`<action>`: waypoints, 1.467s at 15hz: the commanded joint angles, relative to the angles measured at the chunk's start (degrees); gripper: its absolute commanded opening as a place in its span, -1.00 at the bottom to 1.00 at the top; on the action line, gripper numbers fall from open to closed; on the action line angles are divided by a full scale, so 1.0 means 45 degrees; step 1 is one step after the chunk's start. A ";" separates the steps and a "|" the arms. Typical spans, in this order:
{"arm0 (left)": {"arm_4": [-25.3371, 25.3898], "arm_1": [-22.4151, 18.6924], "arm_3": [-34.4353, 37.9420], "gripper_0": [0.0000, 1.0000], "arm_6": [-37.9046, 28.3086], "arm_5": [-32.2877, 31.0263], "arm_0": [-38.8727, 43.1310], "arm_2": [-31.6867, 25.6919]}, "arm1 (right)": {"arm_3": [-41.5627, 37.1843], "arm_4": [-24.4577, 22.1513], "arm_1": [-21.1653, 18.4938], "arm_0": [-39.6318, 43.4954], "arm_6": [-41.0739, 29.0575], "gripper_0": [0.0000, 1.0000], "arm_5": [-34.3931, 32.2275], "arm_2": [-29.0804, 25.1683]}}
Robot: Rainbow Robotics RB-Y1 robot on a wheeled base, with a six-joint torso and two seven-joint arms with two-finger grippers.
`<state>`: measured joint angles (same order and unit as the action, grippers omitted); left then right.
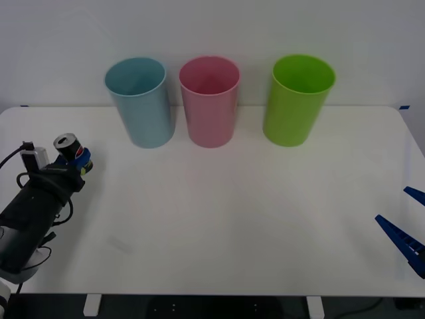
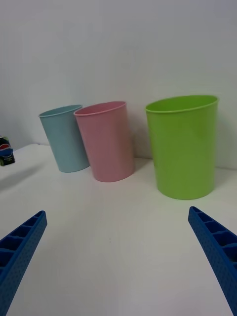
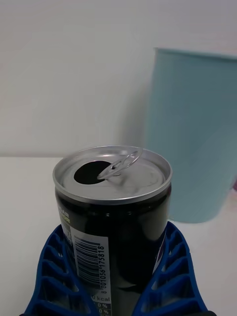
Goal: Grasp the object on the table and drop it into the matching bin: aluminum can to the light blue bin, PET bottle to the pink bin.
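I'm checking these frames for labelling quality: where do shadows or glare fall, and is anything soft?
Front view: faint shadows at the feet of the light blue bin and pink bin; table evenly lit, no glare. Left wrist view: aluminum can sharp in the left pincer, lid mildly shiny. Right wrist view: right pincer open, its fingers slightly soft.

The white table (image 1: 219, 219) has rounded corners and stands against a pale wall. Three tall plastic bins stand upright on it in a row near its far edge: the light blue bin (image 1: 141, 101) on the left, the pink bin (image 1: 210, 100) just beside it, and the lime green bin (image 1: 296, 100) a little apart on the right.
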<state>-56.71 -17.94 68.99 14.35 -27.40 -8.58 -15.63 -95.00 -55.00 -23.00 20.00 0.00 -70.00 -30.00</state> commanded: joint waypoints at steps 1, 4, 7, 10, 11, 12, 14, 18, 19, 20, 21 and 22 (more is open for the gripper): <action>0.0297 0.0002 0.1192 -1.00 -0.0356 -0.0005 0.0540 0.0172 | 0.0000 0.0000 0.0000 0.0000 0.0000 1.00 0.0000 0.0000; 0.0316 0.0002 0.2032 -1.00 -0.0785 -0.0005 0.0735 0.0192 | 0.0000 0.0000 0.0000 0.0000 0.0000 1.00 0.0000 0.0000; 0.0297 0.0002 0.2891 -1.00 -0.1235 0.0054 0.0793 0.0231 | 0.0000 0.0000 0.0000 0.0000 0.0000 1.00 0.0000 0.0000; -0.0328 0.0002 0.3926 -1.00 -0.2875 0.0074 0.0813 0.0211 | 0.0000 0.0000 0.0000 0.0000 0.0000 1.00 0.0000 0.0000; -0.0426 -0.0018 0.4219 -1.00 -0.3266 0.0093 0.0813 0.0211 | 0.0000 0.0000 0.0000 0.0000 0.0000 1.00 0.0000 0.0000; -0.0660 0.0002 0.4551 -1.00 -0.3754 0.0152 0.0813 0.0231 | 0.0000 0.0000 0.0000 0.0000 0.0000 1.00 0.0000 0.0000; -0.1129 0.0002 0.5098 -1.00 -0.4594 0.0288 0.0813 0.0231 | 0.0000 0.0000 0.0000 0.0000 0.0000 1.00 0.0000 0.0000; -0.2028 0.0002 0.6094 -1.00 -0.6625 0.0620 0.0501 0.0231 | 0.0000 0.0000 0.0000 0.0000 0.0000 1.00 0.0000 0.0000; -0.2281 -0.0018 0.6114 -1.00 -0.6957 0.0699 0.0247 0.0231 | 0.0000 0.0000 0.0000 0.0000 0.0000 1.00 0.0000 0.0000; -0.2418 0.0002 0.6094 -1.00 -0.6996 0.0796 0.0032 0.0231 | 0.0000 0.0000 0.0000 0.0000 0.0000 1.00 0.0000 0.0000; -0.2535 0.0002 0.6094 -1.00 -0.7114 0.0874 -0.0183 0.0231 | 0.0000 0.0000 0.0000 0.0000 0.0000 1.00 0.0000 0.0000; -0.2809 0.0002 0.6075 -1.00 -0.7309 0.1011 -0.0457 0.0309 | 0.0000 0.0000 0.0000 0.0000 0.0000 1.00 0.0000 0.0000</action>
<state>-68.51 -17.93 96.41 -17.94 -23.30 -9.75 -14.46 -95.00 -55.00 -23.00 20.00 0.00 -70.00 -30.00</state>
